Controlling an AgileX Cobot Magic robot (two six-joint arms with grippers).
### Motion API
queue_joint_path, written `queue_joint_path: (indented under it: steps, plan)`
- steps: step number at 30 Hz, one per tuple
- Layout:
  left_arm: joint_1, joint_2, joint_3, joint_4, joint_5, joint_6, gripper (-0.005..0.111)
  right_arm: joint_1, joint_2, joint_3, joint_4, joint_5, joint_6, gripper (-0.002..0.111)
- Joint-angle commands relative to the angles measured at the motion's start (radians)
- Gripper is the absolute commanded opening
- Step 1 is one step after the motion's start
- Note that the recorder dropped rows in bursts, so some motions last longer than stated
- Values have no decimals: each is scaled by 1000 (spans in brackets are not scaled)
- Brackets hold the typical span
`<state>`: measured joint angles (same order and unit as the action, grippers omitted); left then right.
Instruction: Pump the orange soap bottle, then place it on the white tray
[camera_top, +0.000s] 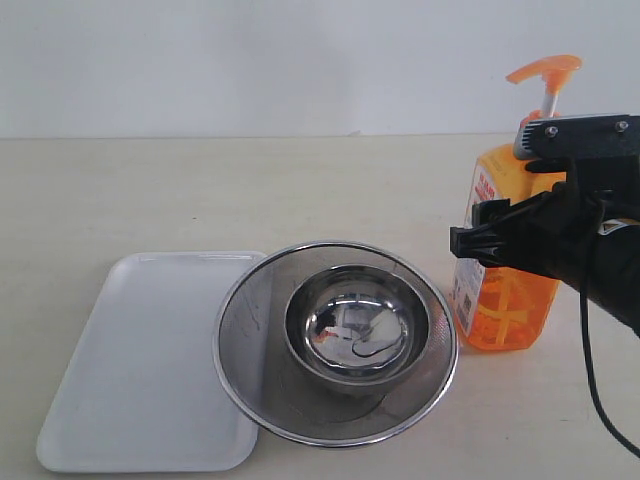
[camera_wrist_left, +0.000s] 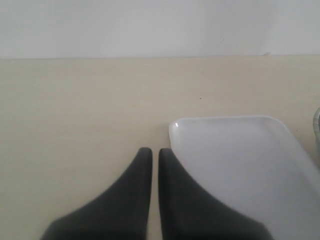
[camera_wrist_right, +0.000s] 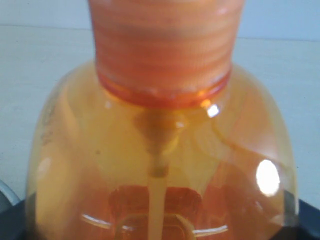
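Observation:
The orange soap bottle stands upright on the table at the right, its pump head raised on the white stem. My right gripper reaches in from the right at mid-height and is shut on the bottle's body. The bottle fills the right wrist view, with the dark fingers pressed against its sides and the gripper straddling it. The white tray lies flat at the left front. My left gripper is shut on nothing, hovering high beside the corner of the tray; it is outside the exterior view.
A round steel mesh strainer with a shiny steel bowl inside sits between tray and bottle, its rim overlapping the tray's right edge. A pale wall stands behind the beige table.

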<state>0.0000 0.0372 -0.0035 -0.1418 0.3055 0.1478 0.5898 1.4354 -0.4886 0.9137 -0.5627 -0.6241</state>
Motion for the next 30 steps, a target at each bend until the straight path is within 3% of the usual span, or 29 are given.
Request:
queue_joint_path:
  steps: [1, 8, 30]
  plan:
    - [-1, -2, 4, -4, -1, 11, 5, -3, -7, -13, -13, -61, -2, 0]
    - [-1, -2, 4, -6, -1, -122, 5, -3, -7, -13, -13, -61, -2, 0]
    - [-1, -2, 4, 55, -1, -130, 5, -3, -7, -13, -13, -61, -2, 0]
